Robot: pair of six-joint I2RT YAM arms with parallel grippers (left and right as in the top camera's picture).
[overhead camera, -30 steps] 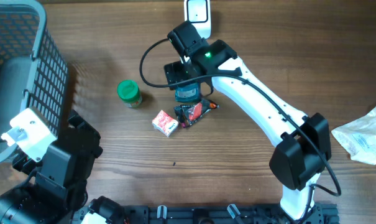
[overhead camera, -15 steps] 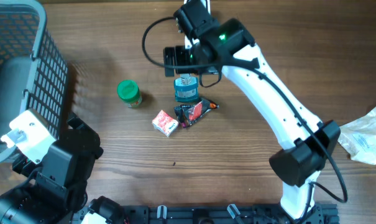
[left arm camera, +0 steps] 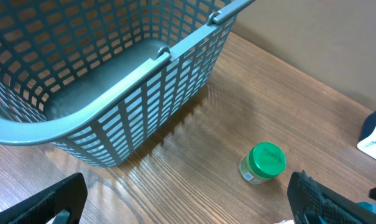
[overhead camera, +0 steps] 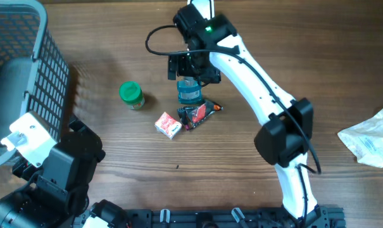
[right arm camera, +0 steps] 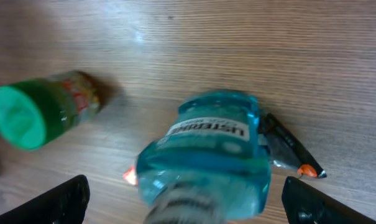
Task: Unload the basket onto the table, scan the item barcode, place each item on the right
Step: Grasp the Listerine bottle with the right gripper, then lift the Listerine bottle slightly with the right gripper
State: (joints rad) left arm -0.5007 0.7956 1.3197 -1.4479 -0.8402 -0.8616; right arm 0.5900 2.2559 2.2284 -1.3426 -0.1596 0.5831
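A: How are the jaws found?

B: The right jaws are spread wide and nothing is held. The blue mouthwash bottle (right arm camera: 203, 155) is seen below and between them, and no contact can be made out. The left jaws are likewise wide and empty, parked over the near left corner of the counter (overhead camera: 147, 177).

A: What is changed from a second ago?

B: The right jaws were set directly over the bottle's top. They are still held there, and the arm's elbow is swung in from the right edge. The bottle is left upright where it was, near the middle of the counter. It is judged that no grip is made yet, so the barcode is not yet presented. A white device (left arm camera: 374, 134), taken for the scanner, is glimpsed at the far edge.

A: What is counted?

B: One bottle. One green-lidded jar (overhead camera: 131, 95) is set off toward the left edge. One red-and-white box (overhead camera: 168, 125) and one dark wrapper (overhead camera: 199, 113) are found just on the bottle's near side. One grey basket (overhead camera: 55, 82) is placed at the far left corner, and one pale crumpled bag (overhead camera: 368, 139) at the right edge.
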